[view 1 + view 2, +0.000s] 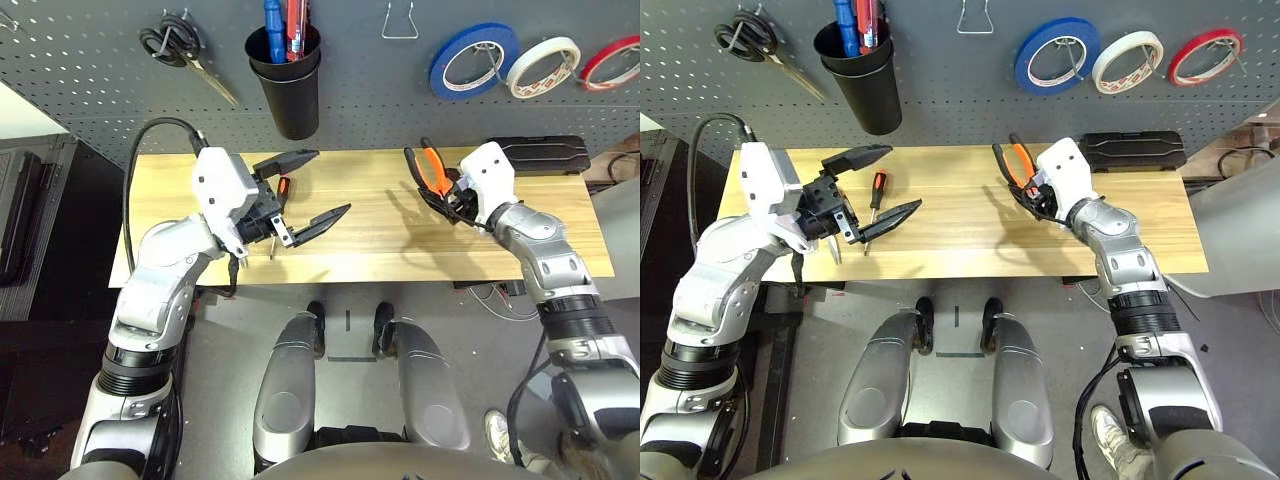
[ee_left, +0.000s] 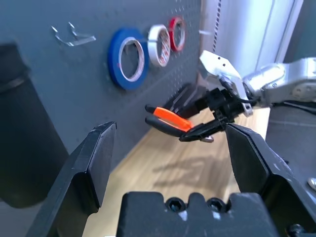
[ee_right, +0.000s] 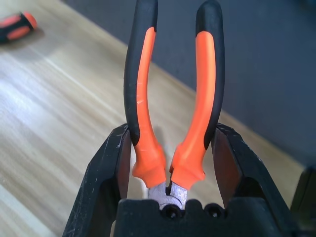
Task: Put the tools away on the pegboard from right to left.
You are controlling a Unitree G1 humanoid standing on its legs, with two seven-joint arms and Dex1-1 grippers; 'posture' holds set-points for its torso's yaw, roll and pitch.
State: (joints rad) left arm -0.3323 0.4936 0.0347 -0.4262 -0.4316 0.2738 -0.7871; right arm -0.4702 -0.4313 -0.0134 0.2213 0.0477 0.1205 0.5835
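Observation:
The orange-and-black pliers (image 3: 170, 98) sit in my right gripper (image 3: 171, 131), which is shut on their head; the handles point up toward the pegboard (image 1: 380, 100). That gripper (image 1: 1032, 195) hovers over the right half of the table. My left gripper (image 1: 902, 178) hangs wide open and holds nothing, above the table's left part. Just behind its fingers the slim orange-black screwdriver (image 1: 878, 184) lies on the wood. The white tape roll (image 1: 543, 66) hangs on the pegboard between a blue roll (image 1: 473, 58) and a red roll (image 1: 612, 62).
Black-handled scissors (image 1: 175, 45) hang at the pegboard's upper left. A black cup (image 1: 287, 85) holds blue and red handles. A bare wire hook (image 1: 398, 22) sits above the table's middle. A black case (image 1: 535, 155) lies at the table's back right.

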